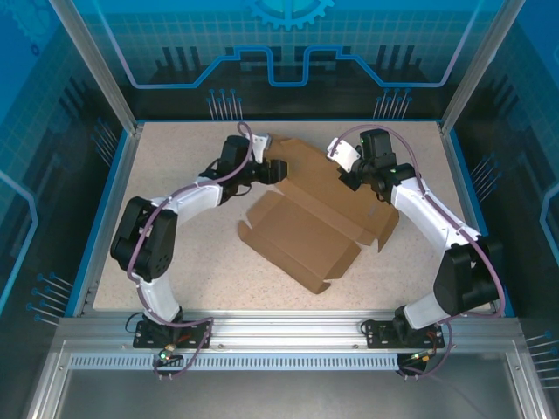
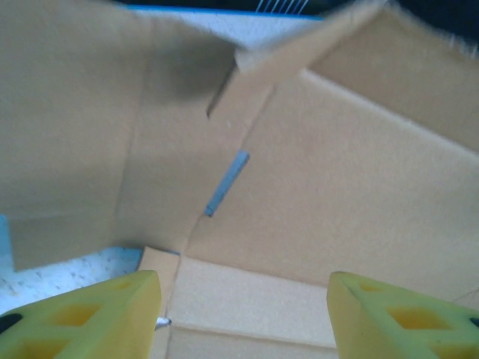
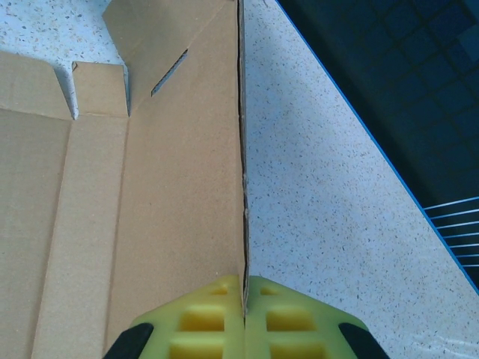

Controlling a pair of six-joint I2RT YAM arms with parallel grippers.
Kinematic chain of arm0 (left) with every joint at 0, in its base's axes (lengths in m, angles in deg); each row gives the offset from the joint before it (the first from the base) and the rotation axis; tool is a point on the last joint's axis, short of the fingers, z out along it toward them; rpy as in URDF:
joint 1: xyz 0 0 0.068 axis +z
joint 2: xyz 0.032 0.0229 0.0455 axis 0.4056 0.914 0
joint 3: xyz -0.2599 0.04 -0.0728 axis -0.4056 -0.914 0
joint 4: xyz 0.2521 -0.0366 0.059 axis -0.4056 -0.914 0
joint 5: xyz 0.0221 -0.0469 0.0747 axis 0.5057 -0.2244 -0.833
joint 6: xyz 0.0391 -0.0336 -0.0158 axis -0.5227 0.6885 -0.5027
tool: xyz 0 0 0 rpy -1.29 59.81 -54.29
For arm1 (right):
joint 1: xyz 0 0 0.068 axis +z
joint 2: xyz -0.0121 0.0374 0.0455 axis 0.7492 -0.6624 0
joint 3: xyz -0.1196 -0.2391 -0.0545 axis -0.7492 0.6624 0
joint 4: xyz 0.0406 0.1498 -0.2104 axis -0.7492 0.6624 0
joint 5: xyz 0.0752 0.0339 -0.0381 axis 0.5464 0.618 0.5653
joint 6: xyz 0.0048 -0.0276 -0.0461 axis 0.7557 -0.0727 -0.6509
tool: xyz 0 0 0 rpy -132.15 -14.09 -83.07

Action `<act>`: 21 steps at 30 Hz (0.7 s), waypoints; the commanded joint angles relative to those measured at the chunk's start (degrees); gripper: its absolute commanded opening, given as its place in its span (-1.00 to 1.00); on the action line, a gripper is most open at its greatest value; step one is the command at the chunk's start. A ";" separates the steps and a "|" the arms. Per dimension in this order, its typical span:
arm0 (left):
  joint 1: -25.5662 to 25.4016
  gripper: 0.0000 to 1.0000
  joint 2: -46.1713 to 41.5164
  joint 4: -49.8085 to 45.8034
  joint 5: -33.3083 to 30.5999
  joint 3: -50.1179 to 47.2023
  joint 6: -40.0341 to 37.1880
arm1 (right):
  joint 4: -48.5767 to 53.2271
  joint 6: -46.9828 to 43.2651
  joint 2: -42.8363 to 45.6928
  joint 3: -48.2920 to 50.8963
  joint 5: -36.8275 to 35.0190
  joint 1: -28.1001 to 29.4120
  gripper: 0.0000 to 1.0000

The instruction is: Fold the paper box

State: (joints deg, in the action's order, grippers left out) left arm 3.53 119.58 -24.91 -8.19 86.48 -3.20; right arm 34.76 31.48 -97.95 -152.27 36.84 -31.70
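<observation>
Box: the paper box (image 1: 301,231) sits mid-bench (image 1: 175,262), stretching toward the far edge. It's half formed, with some walls up and the far panels splayed.
Right pincer: the right pincer (image 3: 245,280) is clenched on the thin edge of a raised side panel on the box's right side. In its wrist view the cardboard edge runs straight into the seam between the fingers (image 3: 202,314).
Left pincer: the left pincer (image 2: 241,299) is released, jaws well apart, at the far-left part of the box. It faces a crease, a narrow slot (image 2: 227,183) and a lifted flap (image 2: 314,41), and grips nothing as far as I can tell.
Step, my read: one arm pins a wall while the other lines up on a flap to tuck.
Risk one: that right-hand pinch is right at the edge, so a tug from the left could pull the panel out and drop the wall flat.
Risk two: if the open jaws close across the crease rather than the flap, they could crush the corrugation.
Risk three: a hard push could slide the whole box toward the bench's right edge, twisting the held panel.
Risk four: the flap could miss its slot and spring back.
</observation>
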 commanded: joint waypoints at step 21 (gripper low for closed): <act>1.77 0.16 8.59 -1.05 20.60 15.66 7.18 | -1.40 0.64 -0.59 -1.02 -1.88 1.63 -0.95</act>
State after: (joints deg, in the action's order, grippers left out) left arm 5.58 128.96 -29.28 7.59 103.83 0.71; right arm 34.63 31.50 -97.95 -152.27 35.84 -30.91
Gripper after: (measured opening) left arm 0.581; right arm 0.053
